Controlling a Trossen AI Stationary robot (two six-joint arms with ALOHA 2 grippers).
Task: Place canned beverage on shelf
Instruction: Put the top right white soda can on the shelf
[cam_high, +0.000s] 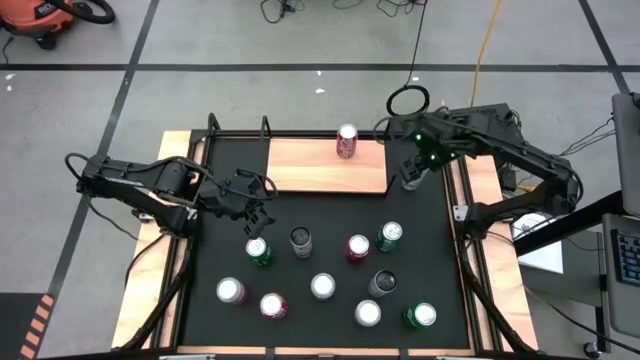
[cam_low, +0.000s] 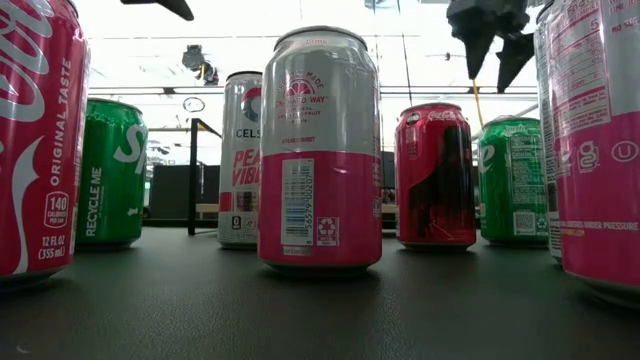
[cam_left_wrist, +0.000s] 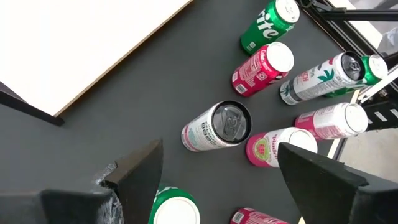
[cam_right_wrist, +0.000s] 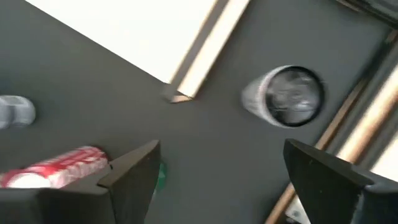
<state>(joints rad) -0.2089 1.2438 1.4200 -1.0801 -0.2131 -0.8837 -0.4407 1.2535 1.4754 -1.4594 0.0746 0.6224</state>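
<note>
The shelf (cam_high: 325, 165) lies flat at the far middle of the black mat (cam_high: 440, 260) and carries one red can (cam_high: 347, 141) upright on its far edge, with room beside it for more, so I judge the task only begun. My right gripper (cam_high: 412, 178) hangs just off the shelf's right end, fingers spread and empty, above a dark-topped can (cam_right_wrist: 284, 96) standing on the mat there; I read that as lining up for a pick. My left gripper (cam_high: 250, 207) hovers off the shelf's near-left corner, fingers likewise apart and holding nothing, with a green can (cam_high: 258, 251) and a grey can (cam_high: 301, 241) just nearward. The remaining cans stand upright, scattered well nearward of the shelf, kept apart enough for fingers to straddle.
</note>
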